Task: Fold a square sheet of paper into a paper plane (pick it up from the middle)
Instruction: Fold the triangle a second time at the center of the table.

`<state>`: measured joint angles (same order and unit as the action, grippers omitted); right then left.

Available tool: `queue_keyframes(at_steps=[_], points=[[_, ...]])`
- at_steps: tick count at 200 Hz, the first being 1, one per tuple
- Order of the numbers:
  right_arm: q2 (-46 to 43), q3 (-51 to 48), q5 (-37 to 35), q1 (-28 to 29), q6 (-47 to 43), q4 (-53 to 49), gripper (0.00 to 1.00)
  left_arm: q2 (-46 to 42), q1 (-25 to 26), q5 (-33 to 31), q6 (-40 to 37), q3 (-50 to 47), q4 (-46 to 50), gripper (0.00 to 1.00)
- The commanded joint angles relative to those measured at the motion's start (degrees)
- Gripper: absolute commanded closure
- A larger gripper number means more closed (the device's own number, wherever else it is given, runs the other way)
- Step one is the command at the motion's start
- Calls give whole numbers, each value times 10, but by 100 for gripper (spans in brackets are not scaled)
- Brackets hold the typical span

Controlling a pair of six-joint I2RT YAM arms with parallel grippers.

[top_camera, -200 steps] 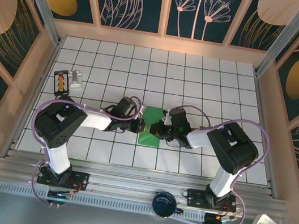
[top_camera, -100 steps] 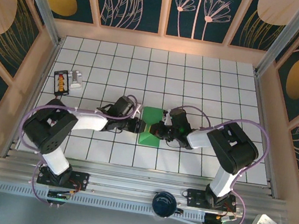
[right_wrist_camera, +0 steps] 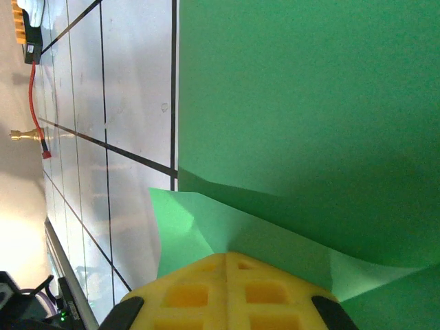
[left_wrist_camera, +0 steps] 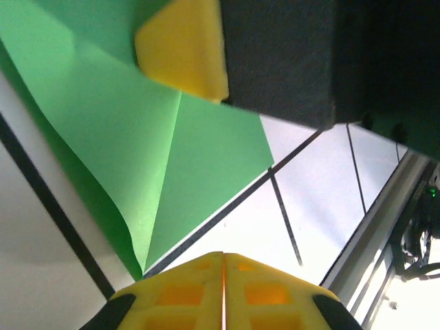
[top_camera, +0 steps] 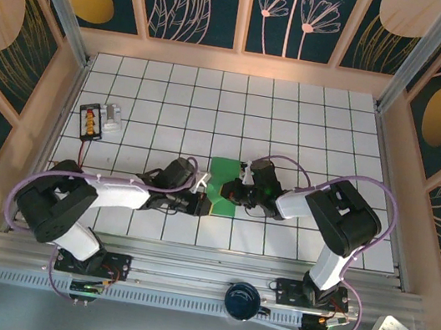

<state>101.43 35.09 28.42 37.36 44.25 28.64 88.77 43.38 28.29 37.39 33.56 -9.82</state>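
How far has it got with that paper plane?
Early on. The green paper is already folded, with a crease and raised flaps. The left gripper and right gripper, both closed, sit at the paper, seemingly pressing a fold. No pointed dart yet; most folds remain.

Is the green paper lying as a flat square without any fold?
No, the right wrist view shows the green paper with a paler folded layer and slanting creases along one edge.

Paper mid-table, under right gripper
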Motion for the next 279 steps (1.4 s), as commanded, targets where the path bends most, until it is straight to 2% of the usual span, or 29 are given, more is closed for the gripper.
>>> queue_keyframes(at_steps=[1, 113, 165, 196, 215, 279], points=[[25, -11, -34, -7, -17, -69, 100, 24, 0, 5, -4, 23, 6, 95], [17, -16, -40, -6, -23, -76, 100, 64, -7, -75, -28, 45, 38, 99], [15, -20, -46, -8, -31, -84, 100, 57, -17, -67, -24, 34, 38, 99], [15, -18, -45, -10, -31, -84, 100, 35, -18, -12, -5, 34, -15, 98], [16, -17, -44, -9, -32, -85, 100, 44, -17, -3, 1, 41, -31, 98], [14, -18, -44, -10, -30, -82, 100, 88, -18, -33, 3, 65, -31, 100]])
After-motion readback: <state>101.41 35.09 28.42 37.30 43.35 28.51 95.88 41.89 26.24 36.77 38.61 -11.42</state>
